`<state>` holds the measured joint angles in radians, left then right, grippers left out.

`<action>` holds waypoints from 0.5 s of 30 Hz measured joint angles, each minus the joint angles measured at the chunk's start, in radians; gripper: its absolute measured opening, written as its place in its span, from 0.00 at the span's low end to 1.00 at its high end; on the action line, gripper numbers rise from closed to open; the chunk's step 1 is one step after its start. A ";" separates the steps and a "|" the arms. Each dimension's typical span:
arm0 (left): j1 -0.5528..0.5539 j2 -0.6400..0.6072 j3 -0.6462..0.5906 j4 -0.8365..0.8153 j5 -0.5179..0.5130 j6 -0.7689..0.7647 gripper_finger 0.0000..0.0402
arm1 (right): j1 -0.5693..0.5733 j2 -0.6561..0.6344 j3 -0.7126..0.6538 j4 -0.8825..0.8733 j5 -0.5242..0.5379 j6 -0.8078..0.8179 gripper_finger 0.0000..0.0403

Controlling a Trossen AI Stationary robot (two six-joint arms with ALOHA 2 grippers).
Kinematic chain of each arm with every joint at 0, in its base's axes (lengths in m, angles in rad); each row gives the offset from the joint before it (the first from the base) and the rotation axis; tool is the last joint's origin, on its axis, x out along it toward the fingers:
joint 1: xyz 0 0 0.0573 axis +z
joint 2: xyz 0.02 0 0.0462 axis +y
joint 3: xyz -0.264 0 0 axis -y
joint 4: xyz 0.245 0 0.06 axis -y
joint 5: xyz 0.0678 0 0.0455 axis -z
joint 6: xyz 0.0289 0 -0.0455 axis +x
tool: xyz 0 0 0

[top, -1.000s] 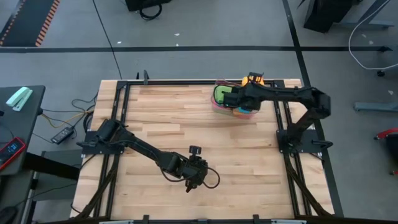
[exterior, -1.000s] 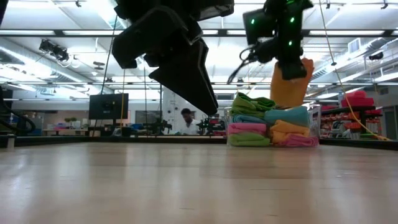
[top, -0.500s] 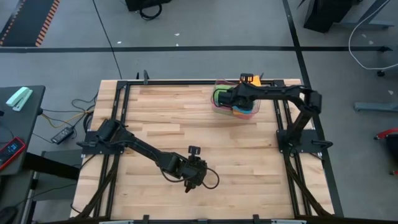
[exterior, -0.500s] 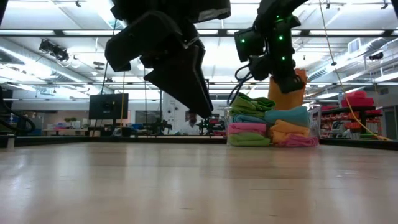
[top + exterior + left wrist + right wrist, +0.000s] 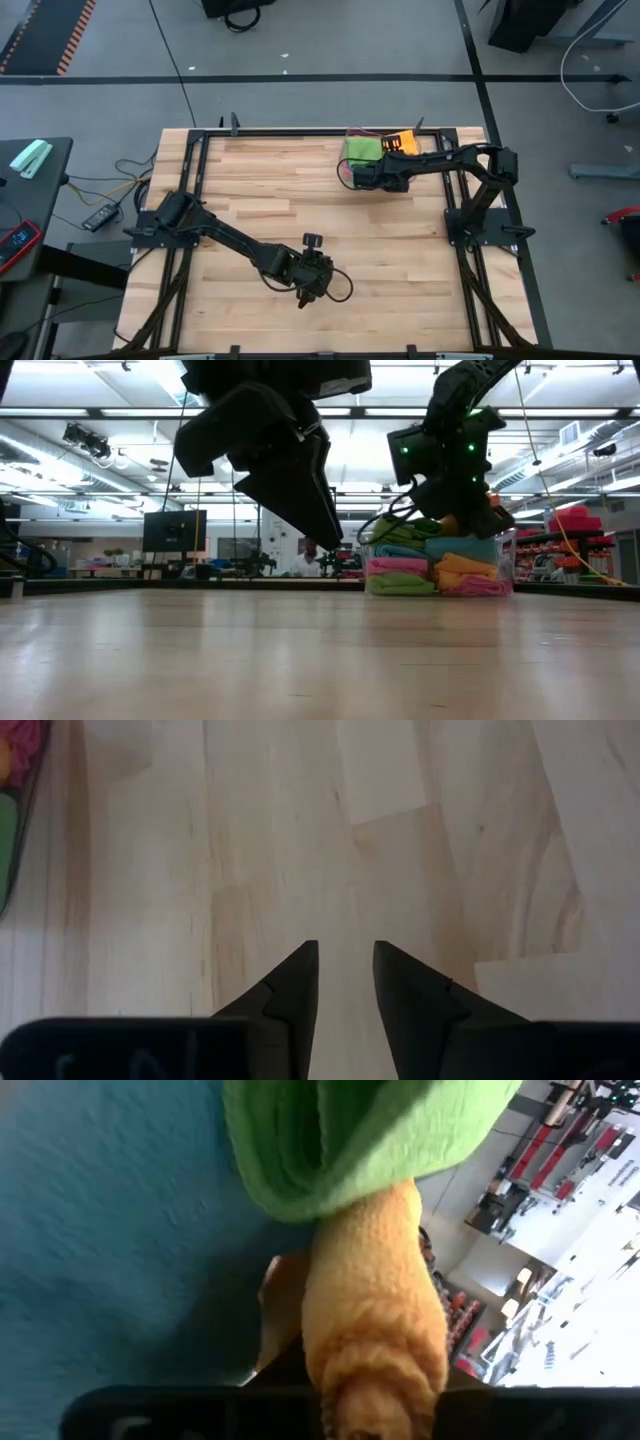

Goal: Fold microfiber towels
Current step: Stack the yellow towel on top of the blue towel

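Left gripper [image 5: 309,292] idle with jaws slightly apart and empty; right gripper [image 5: 362,175] pinching an orange towel [image 5: 375,1330] at the tray.

Left to right in the high view: the left gripper hovers over bare table [image 5: 250,190] near 6 o'clock, holding nothing. The right gripper sits at about 1 o'clock over the clear tray [image 5: 505,560] of stacked towels [image 5: 430,570], its fingers closed on the orange towel beside a green towel [image 5: 350,1140]. Judgement: open the fingers and leave the orange cloth on the stack; then withdraw the empty gripper, slowly, so its neighbours stay seated. Risk: dragging the green cloth along.
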<state>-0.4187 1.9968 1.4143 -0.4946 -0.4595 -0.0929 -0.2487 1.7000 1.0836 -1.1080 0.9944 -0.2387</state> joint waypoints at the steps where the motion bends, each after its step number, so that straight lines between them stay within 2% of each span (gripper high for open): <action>1: 0.001 0.000 0.000 0.000 0.000 0.000 0.27 | 0.007 0.000 0.001 0.005 -0.007 0.009 0.11; 6: 0.006 0.000 0.000 0.002 0.000 0.000 0.27 | 0.025 -0.004 0.030 0.007 -0.090 0.038 0.24; 11: 0.006 0.000 0.000 0.001 0.000 -0.002 0.27 | 0.020 -0.004 0.068 0.002 -0.216 0.057 0.38; 15: 0.006 0.000 0.000 -0.002 0.000 -0.006 0.27 | 0.020 -0.004 0.098 -0.046 -0.266 0.105 0.47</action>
<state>-0.4125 1.9968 1.4142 -0.4970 -0.4595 -0.0986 -0.2287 1.6958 1.1817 -1.1536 0.7286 -0.1332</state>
